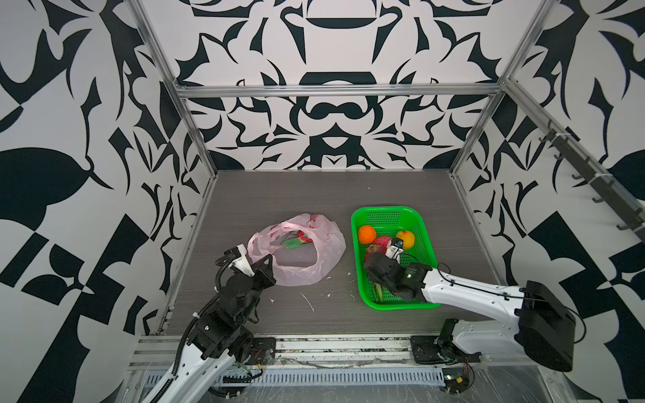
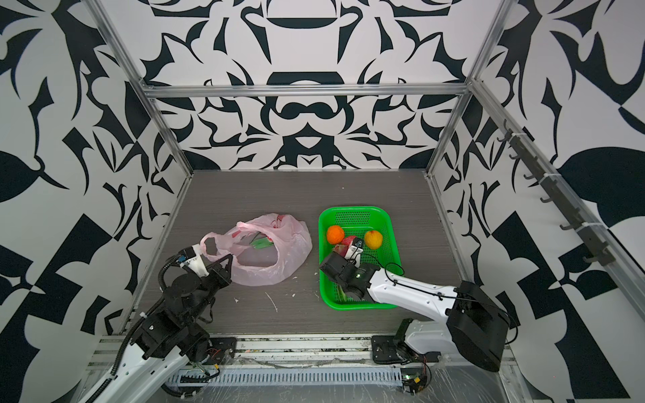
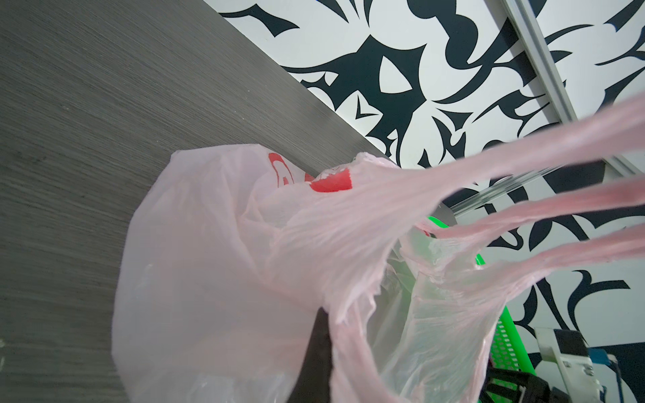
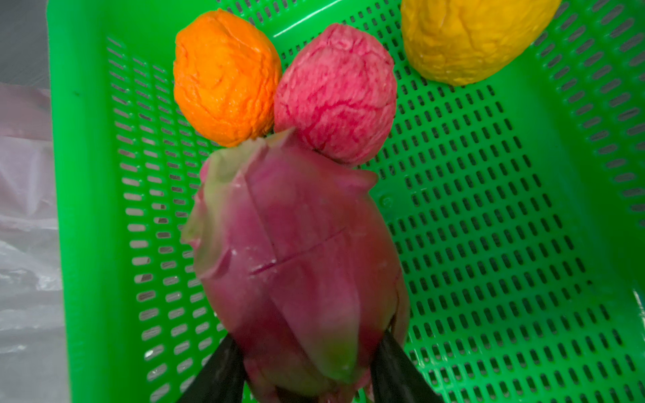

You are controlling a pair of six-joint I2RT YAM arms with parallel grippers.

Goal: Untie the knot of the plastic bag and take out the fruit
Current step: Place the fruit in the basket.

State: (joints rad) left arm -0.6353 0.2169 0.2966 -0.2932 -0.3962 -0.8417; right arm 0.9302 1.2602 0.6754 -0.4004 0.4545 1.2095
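Pinches handle [image 3: 558, 204] of untied bag [image 1: 314, 272] in left pincer [image 1: 268, 260]; clamps dragon fruit [image 4: 296, 261] in right pincer [image 4: 307, 335] inside basket [image 1: 384, 209], beside orange [image 1: 367, 234], red ball [image 1: 383, 241], yellow fruit [image 1: 405, 239].

We count five pieces of fruit in all. Five are in the one green basket [image 1: 384, 210]: one orange [image 1: 367, 234] at its 10 o'clock, one yellow-orange round fruit [image 1: 405, 239] at 2 o'clock, one bumpy red ball [image 1: 382, 240] between them, one dragon fruit [image 4: 296, 261] near the middle, and one long green piece near the front. The single plastic bag [image 1: 330, 244] lies at the basket's 9 o'clock. We count two robot arms: one left arm [image 1: 195, 356] and one right arm [image 1: 471, 293].
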